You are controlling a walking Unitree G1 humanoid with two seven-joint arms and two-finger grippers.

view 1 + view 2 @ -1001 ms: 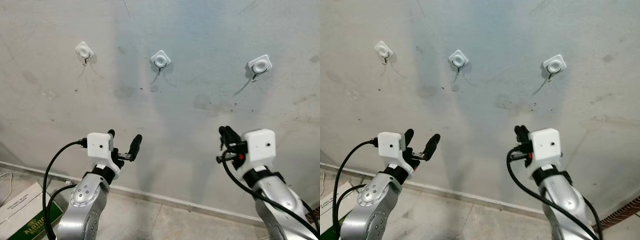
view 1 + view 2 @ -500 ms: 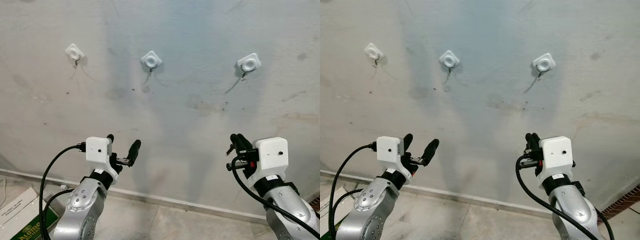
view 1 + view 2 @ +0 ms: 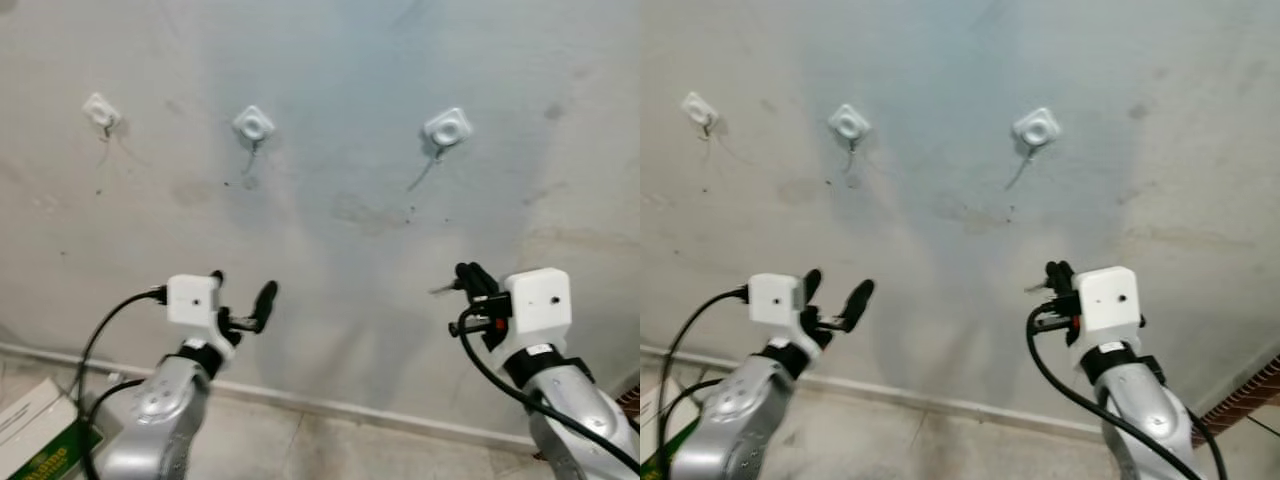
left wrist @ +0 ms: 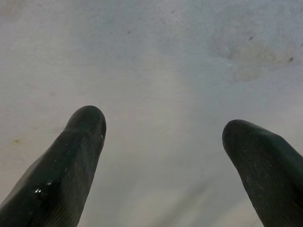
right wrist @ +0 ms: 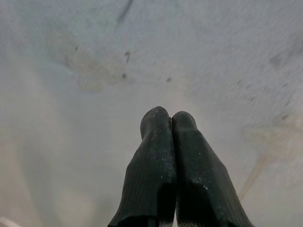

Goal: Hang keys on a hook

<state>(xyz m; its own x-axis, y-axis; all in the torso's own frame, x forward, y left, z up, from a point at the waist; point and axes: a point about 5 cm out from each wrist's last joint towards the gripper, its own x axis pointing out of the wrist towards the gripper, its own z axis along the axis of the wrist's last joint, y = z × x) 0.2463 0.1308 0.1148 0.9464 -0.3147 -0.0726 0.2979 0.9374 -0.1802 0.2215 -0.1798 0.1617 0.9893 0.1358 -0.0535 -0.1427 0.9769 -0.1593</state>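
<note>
While the right tool (image 3: pixel 468 278) grips the keys (image 3: pixel 443 289) with fingers pressed together, approach is underway; next, lift them to the right-hand hook (image 3: pixel 446 130). The left tool (image 3: pixel 240 297) is spread, empty.

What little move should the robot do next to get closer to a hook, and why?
Probably lift the right gripper straight up towards the nearest white square wall hook. Its two black fingers are pressed shut, low against the grey wall, and that hook sits well above them. The left gripper is open and holds nothing.
</note>
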